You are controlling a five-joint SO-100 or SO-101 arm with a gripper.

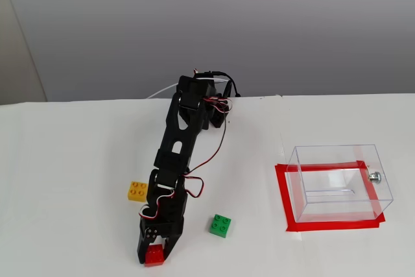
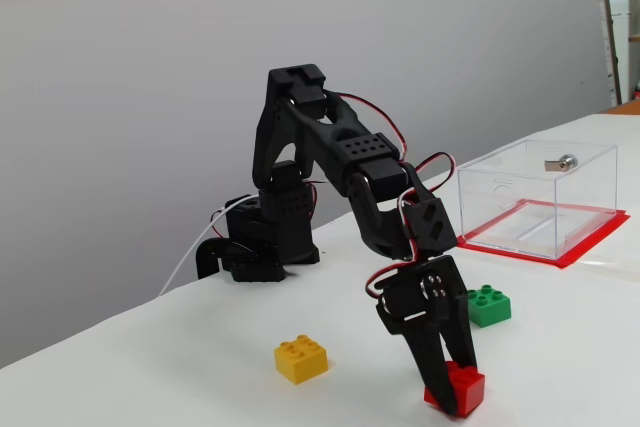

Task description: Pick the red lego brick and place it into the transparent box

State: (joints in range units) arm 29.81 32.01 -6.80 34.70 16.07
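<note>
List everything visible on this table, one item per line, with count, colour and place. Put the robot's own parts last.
small square red plastic lego brick: one, bright red, at the near edge of the table in a fixed view, between the jaws.
small yellow plastic brick: one, yellow, on the table left of the arm in that view.
small green plastic brick: one, green, on the table right of the arm.
clear rectangular plastic box: one, transparent with a small silver knob on its right wall, empty, at the right of the table.
red tape rectangle: one, red, on the table around the box's base.
white table: one, white.
black robot arm: one, black with red and white wires.
black two-finger gripper: one, black, jaws closed onto the red brick.
</note>
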